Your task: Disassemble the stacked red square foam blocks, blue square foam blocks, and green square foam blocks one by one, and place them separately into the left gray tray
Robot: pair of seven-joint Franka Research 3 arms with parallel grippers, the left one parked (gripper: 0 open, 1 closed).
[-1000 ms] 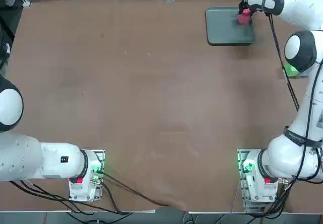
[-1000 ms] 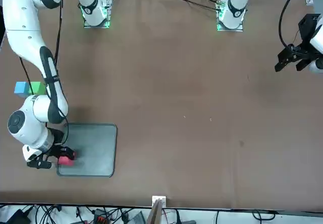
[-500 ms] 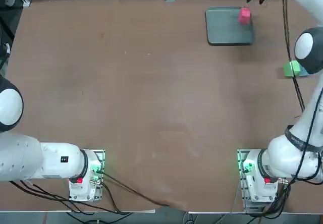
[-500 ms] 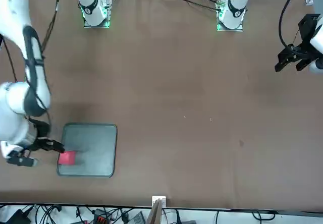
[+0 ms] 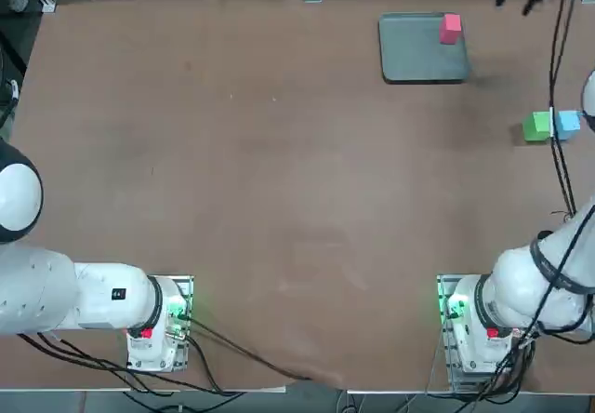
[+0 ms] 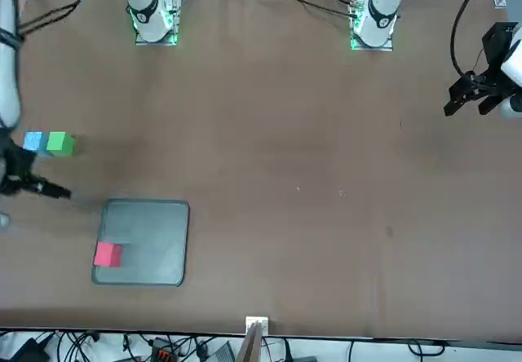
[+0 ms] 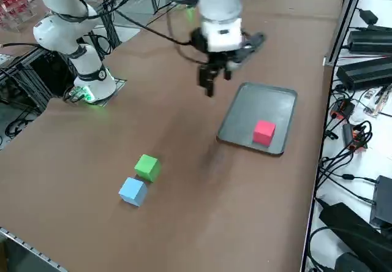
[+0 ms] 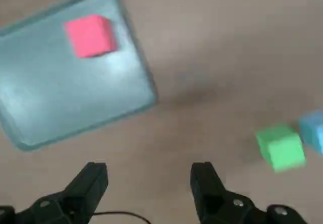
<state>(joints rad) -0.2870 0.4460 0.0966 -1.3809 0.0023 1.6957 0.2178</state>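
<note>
The red block [image 5: 450, 27] lies alone in a far corner of the gray tray [image 5: 414, 55]. In the right side view it shows as red block [image 7: 264, 132] on tray [image 7: 251, 109]. The green block [image 5: 536, 126] and blue block [image 5: 566, 123] sit side by side on the bare table, to the tray's right and nearer the robot. My right gripper [image 7: 215, 79] hangs open and empty above the table just off the tray's edge. The wrist view looks down on the red block [image 8: 90, 35], tray [image 8: 60, 98], green block [image 8: 280, 146] and blue block [image 8: 313, 130] past the spread fingers [image 8: 88, 181].
Cables and power bricks [image 7: 367, 70] lie off the table beyond its far edge, close behind the tray. The table's right edge [image 7: 37, 247] runs just past the blue block. Brown tabletop [image 5: 279, 153] stretches wide to the tray's left.
The right gripper has lifted off the red block, which stays in the tray. It has swung off the tray toward the green and blue blocks, fingers still open.
</note>
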